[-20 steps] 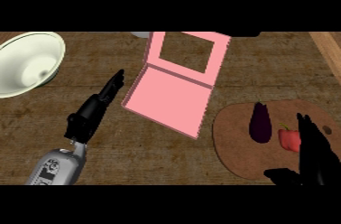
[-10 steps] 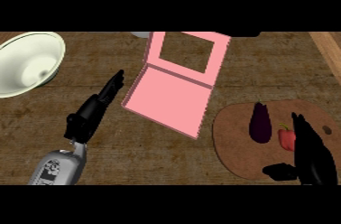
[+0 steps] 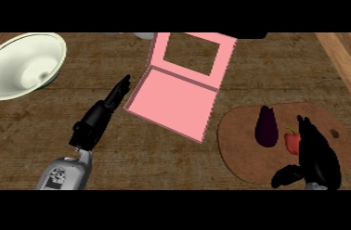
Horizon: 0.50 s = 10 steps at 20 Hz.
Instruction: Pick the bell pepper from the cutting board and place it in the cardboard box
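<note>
From the head view, looking steeply down on the wooden surface, we see the right robot hand hovering over the right part of the cutting board. Its fingers are straight and its thumb is spread, released and grasping nothing. The bell pepper, small and red, lies on the board at that hand's left edge, partly covered by it. Whether the two touch we cannot tell. A dark eggplant lies just beside the pepper, toward the board's middle.

We judge the step in hand to be the reach for the pepper, with the pick not yet made. As we read it, the next move calls for fingers and thumb to settle round the pepper without nudging the eggplant. A lift and a carry leftward would follow, to the pink cardboard box, which lies opened flat near the board's left rim.

The left robot hand rests near the box's left edge, fingers straight and released, its forearm slanting up from below. A pale bowl sits at far left.
</note>
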### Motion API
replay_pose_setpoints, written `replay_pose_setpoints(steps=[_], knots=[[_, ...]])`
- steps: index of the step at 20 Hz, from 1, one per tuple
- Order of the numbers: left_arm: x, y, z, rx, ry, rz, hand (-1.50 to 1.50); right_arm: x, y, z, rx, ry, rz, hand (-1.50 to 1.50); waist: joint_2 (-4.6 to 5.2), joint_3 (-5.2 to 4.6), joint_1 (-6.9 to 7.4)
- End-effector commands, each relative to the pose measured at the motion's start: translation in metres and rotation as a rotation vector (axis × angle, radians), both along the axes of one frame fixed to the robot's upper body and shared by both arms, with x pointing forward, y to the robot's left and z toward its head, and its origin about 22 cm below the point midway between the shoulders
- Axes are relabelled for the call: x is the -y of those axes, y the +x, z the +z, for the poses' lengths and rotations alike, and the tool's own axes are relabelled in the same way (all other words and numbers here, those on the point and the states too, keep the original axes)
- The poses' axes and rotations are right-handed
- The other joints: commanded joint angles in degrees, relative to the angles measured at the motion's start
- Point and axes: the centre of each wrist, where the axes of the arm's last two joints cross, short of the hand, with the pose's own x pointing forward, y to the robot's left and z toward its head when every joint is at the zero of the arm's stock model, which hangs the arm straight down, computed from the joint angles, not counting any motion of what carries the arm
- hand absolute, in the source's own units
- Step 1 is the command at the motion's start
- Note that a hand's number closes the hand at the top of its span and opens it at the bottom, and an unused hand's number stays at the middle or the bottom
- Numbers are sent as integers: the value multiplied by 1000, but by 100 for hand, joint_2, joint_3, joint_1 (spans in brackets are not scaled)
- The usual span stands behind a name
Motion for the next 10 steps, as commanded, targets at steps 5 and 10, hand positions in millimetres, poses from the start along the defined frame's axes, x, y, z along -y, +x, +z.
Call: replay_pose_setpoints(steps=[5,10], knots=[[17,-6,1,24,-3,-1,0,6,21,-19,-6,-21,-23,-150,32,60,27],[-3,11,9,-4,-11,0,0,23,8,-33,-52,-57,32,150,39,61,16]])
